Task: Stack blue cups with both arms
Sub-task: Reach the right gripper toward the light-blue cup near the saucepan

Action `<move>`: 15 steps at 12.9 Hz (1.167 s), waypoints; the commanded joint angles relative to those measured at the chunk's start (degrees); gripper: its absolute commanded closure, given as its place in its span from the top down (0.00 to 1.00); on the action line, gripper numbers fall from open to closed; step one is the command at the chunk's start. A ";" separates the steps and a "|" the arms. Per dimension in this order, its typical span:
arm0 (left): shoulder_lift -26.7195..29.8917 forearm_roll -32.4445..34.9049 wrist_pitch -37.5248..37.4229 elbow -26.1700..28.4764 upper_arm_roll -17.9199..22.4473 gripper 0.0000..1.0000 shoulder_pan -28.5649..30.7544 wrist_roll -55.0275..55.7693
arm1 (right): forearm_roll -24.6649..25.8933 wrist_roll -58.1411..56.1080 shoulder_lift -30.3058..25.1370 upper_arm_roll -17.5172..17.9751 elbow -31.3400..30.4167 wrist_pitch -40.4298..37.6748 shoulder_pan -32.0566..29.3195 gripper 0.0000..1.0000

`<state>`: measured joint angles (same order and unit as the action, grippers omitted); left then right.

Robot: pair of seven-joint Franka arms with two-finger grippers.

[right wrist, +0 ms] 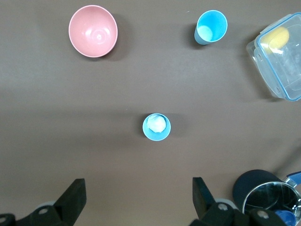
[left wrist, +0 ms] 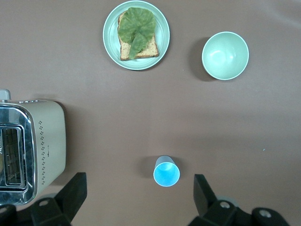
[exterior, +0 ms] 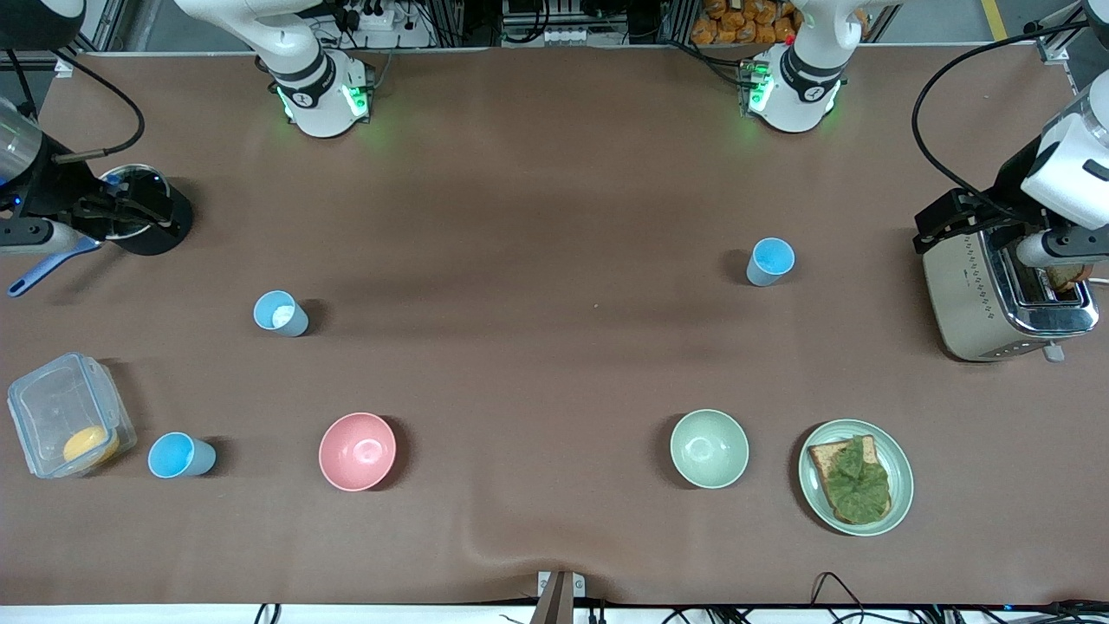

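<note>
Open right claw over blue cup

From my remote station: even overhead light, soft shadows falling toward three o'clock of the pink bowl, glare on the toaster, all views sharp.

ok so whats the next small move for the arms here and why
Probably lower the open right gripper onto the blue cup under its wrist camera. All three cups stand apart and unstacked, neither gripper holds anything, and the left gripper is open too, up over another blue cup.
</note>
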<state>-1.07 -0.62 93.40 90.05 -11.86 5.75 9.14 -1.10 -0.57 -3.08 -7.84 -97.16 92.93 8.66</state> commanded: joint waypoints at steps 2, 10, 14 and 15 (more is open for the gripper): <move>0.72 0.88 -0.76 -0.49 -0.27 1.00 0.23 0.08 | 0.84 1.09 -0.61 0.02 0.92 -0.03 0.83 1.00; 0.80 0.35 -0.76 -0.49 -0.36 1.00 0.14 0.35 | 0.93 0.83 -1.40 -0.07 1.63 -2.14 0.48 1.00; 0.45 0.71 -0.76 -0.23 0.08 1.00 0.41 -0.35 | 0.93 0.92 -0.44 -0.25 -0.48 -1.88 -0.92 1.00; 0.45 0.71 -0.76 -0.14 0.08 1.00 0.41 -0.35 | 0.14 1.09 0.18 -0.16 -1.01 -1.79 -2.76 1.00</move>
<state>-0.81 -0.62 93.39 90.05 -11.75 5.88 9.12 -0.94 -0.29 -3.53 -8.32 -97.24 90.94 8.49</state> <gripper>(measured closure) 0.000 0.000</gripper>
